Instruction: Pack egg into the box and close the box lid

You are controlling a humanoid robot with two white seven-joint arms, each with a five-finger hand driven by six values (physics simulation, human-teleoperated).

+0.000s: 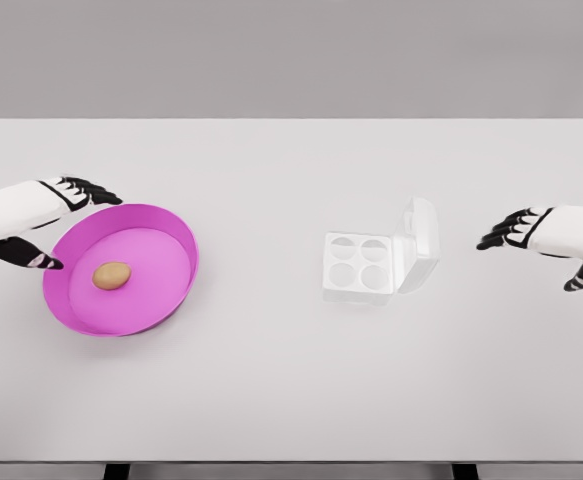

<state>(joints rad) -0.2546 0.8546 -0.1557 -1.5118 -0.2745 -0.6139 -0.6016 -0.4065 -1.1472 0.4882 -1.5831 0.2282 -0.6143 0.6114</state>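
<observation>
I see nothing packed yet: the egg [112, 275] lies in the pink dish [176, 235] on the bench [271, 380], the box [359, 265] stands open-lidded and vacant. My left hand [46, 220] and right hand [536, 240] hover released, grasping nothing.

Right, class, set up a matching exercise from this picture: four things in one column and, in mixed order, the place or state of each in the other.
Things:
1. egg
2. egg box
3. left hand
4. right hand

Place or state:
A. open, at the right of the white table, apart from the box
B. lid up, four cups empty
C. lying inside the pink plate
D. open, at the plate's left rim, holding nothing

Pairs: 1-C, 2-B, 3-D, 4-A
</observation>
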